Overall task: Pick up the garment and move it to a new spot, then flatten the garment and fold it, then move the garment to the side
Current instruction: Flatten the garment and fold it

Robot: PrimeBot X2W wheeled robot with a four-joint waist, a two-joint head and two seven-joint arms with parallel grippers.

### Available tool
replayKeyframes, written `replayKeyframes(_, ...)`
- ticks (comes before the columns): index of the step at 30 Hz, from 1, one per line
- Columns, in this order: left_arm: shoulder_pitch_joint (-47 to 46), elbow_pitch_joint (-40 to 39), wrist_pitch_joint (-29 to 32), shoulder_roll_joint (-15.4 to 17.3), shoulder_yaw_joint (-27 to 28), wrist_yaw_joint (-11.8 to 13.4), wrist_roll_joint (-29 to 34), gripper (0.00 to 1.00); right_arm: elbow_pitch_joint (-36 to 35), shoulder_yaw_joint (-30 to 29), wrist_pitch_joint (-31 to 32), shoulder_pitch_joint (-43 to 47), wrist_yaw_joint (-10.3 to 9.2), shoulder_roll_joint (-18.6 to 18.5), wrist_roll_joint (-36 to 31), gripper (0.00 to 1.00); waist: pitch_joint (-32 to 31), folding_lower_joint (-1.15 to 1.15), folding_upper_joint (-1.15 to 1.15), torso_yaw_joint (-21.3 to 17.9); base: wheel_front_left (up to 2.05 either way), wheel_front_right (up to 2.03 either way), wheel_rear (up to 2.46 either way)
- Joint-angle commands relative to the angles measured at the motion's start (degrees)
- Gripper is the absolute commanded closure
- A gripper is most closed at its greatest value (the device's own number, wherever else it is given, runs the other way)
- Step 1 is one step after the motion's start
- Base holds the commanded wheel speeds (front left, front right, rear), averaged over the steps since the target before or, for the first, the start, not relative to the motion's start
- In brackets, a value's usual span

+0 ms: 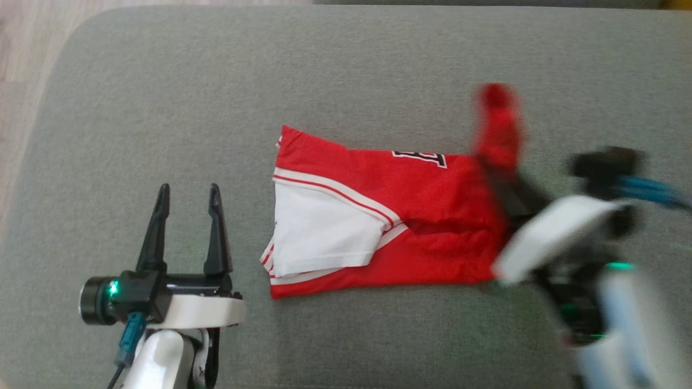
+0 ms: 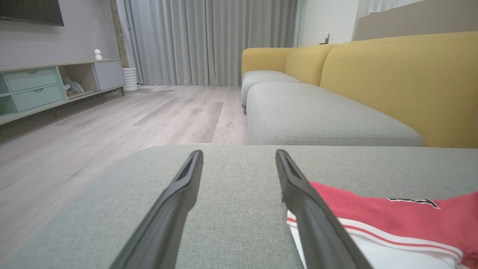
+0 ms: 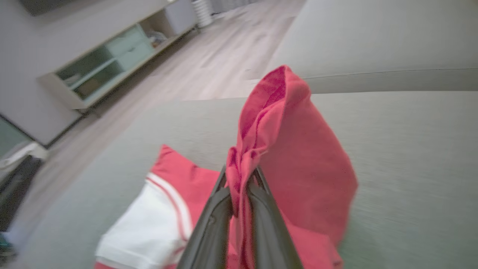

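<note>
A broad grey cushion (image 1: 162,81) is carrying everything here. In the left wrist view a second grey seat cushion (image 2: 317,116) is running alongside a yellow sofa back (image 2: 403,82). A pale wooden floor (image 2: 112,123) is stretching away to grey curtains (image 2: 209,37), and a low cabinet (image 2: 44,86) with pale green drawers is standing against the wall.

The garment (image 1: 389,216), a red jersey with white panels and striped trim, is lying near the middle of the cushion with its long side running left to right.

The left hand (image 1: 189,189) is sitting just beside the garment's left edge, apart from it, with its fingers spread wide and gripping nothing. In its own wrist view one finger is crossing in front of the jersey's corner, and the view is not showing whether it is touching.

The right hand (image 3: 241,179) is working at the garment's right end, its fingers pinching tight on a bunch of red fabric. That bunch is standing up above the fingertips as a loose flap while the rest is lying flat. In the head view this arm is showing only as a blur.
</note>
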Motion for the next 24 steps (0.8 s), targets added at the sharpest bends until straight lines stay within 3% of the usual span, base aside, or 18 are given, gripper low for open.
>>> replayKeyframes(1,-1.96,-1.17,-0.53,-0.18,2.10,-0.28,0.15,0.00,-1.63,5.52,0.61,-3.27,-0.04,2.87,1.45,1.00,0.52,0.00,0.00,0.91,0.00,0.00,0.00)
replayKeyframes(5,-3.16,-0.26,-0.53,-1.24,1.49,-1.09,0.52,0.00,3.89,17.80,-0.91,-7.08,-0.04,5.82,4.25,1.00,1.73,0.00,0.00,3.76,0.00,0.00,0.00)
replayKeyframes(15,-4.80,1.25,-0.53,-2.81,0.74,-1.85,1.92,0.00,16.02,30.65,-12.78,-12.53,-0.04,6.19,12.05,1.00,3.85,0.00,0.00,6.62,0.00,0.00,0.00)
replayKeyframes(16,-4.87,1.35,-0.53,-2.93,0.79,-1.93,1.97,0.00,17.32,31.52,-14.00,-13.30,-0.04,6.20,12.49,0.89,3.98,0.00,0.00,6.62,0.00,0.00,0.00)
replayKeyframes(17,-4.95,1.42,-0.53,-3.04,0.84,-2.03,2.00,0.00,18.41,32.35,-15.20,-14.10,-0.04,6.20,12.92,0.09,4.16,0.00,0.00,6.58,0.00,0.00,0.00)
replayKeyframes(18,-5.03,1.66,-0.53,-3.04,0.80,-2.10,2.27,0.00,19.41,33.21,-16.46,-15.05,-0.04,6.20,12.70,0.00,4.31,0.00,0.00,6.48,0.00,0.00,0.00)
replayKeyframes(24,-5.21,2.15,-0.53,-3.29,1.49,-2.27,2.88,0.00,20.29,38.02,-25.11,-18.49,-0.04,6.20,14.13,0.00,4.60,0.00,0.00,5.09,0.00,0.00,0.00)
